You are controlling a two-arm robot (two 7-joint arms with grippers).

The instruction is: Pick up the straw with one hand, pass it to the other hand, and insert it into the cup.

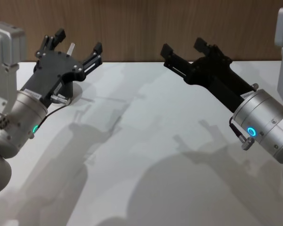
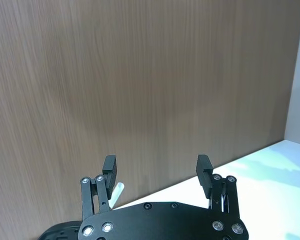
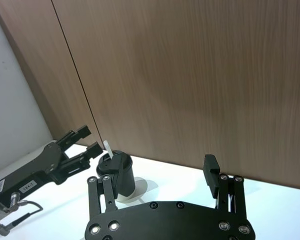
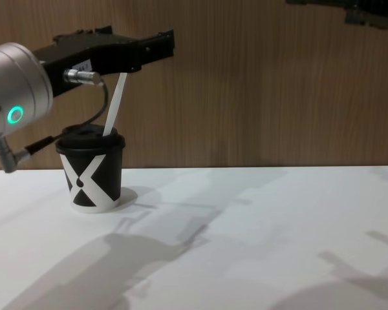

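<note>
While straw (image 4: 114,105) stands in cup (image 4: 92,174), left gripper (image 1: 76,45) hovers above.

Both arms end in silver cylindrical wrists carrying a glowing ring, green on the left, blue on the right. The left gripper (image 1: 75,44) and right gripper (image 1: 184,47) are flat black plates with silver screw heads and short blocky fingers. A thin black cable (image 4: 52,132) loops from the left wrist's metal plug
</note>
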